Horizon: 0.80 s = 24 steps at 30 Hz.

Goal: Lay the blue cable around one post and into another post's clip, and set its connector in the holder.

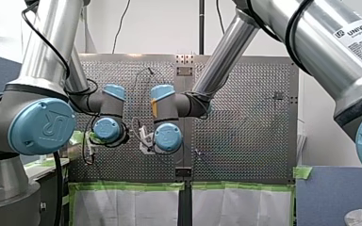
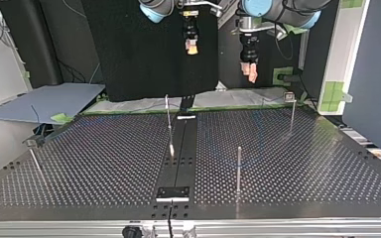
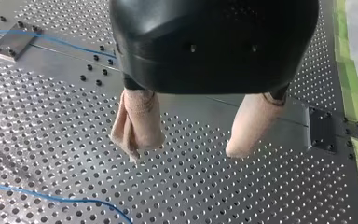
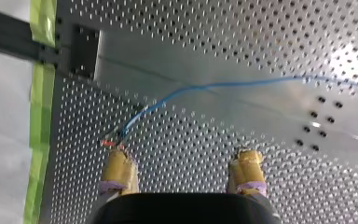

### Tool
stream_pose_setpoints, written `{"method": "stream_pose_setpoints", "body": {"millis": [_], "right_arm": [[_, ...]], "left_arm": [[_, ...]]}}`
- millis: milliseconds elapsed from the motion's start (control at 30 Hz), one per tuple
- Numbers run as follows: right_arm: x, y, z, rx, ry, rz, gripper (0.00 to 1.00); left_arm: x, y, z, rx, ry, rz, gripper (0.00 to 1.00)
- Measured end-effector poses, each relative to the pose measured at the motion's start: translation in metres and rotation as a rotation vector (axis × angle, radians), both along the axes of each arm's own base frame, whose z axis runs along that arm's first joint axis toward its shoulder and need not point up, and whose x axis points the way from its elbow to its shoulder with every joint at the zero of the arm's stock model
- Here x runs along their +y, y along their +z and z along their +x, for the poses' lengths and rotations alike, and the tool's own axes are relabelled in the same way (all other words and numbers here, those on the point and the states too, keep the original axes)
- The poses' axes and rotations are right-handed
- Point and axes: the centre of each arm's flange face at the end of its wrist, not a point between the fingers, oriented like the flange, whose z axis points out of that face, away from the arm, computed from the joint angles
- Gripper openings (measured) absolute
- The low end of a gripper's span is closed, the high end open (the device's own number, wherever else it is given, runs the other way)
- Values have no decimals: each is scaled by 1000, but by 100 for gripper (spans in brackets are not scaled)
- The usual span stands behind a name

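A thin blue cable [image 4: 205, 86] crosses the silver table [image 4: 242, 42], whose surface carries a regular grid of dark holes. Bright green tape [image 4: 39, 93] lines one table edge. The glossy black left gripper [image 3: 184, 150] wears beige pads [image 3: 140, 121]. The right gripper [image 4: 182, 156] shows yellow pads [image 4: 119, 170], banded lilac at the base.

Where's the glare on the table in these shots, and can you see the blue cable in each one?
Right wrist view: strong glare on the perforated metal table, and the thin blue cable pales as it nears it. Left wrist view: even light, cable plain. Top view: table dark, cable barely traceable. Front view: cable not discernible.
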Motion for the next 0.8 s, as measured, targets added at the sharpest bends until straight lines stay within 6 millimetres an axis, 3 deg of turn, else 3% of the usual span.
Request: {"method": "stream_pose_setpoints", "body": {"millis": [800], "right_arm": [[-6, -1, -6, 43, -19, 3, 100]], "left_arm": [[2, -1, -1, 13, 4, 3, 100]]}}
